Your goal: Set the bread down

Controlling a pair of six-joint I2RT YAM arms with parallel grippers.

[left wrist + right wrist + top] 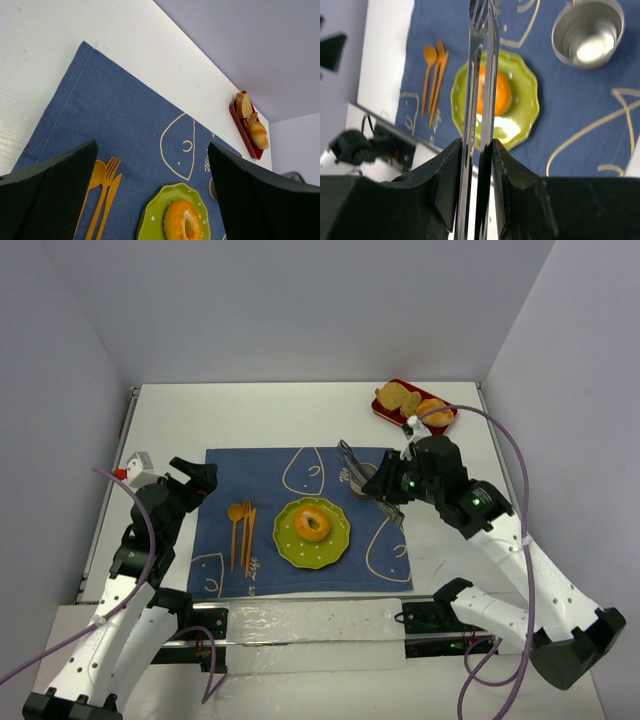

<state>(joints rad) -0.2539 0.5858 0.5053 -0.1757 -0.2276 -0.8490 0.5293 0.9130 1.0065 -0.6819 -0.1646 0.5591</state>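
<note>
Left claw point(200, 480): I read it as wide open and empty, hanging over the left edge of the blue placemat point(225, 560).

Right claw point(477, 155): its fingers are clamped on a pair of slim tongs point(481, 75). The tong arms lie nearly together, and I see nothing gripped between them. In the right wrist view the tongs run across the green plate point(285, 543).

The bread point(313, 524) lies at the middle of that plate, on the placemat. The orange cutlery point(241, 525) lies just beside the plate on its left. Beyond the plate, to the right, stands a metal cup point(588, 32). At the far right corner of the counter point(250, 415), a red tray point(383, 410) holds other bread pieces.
</note>
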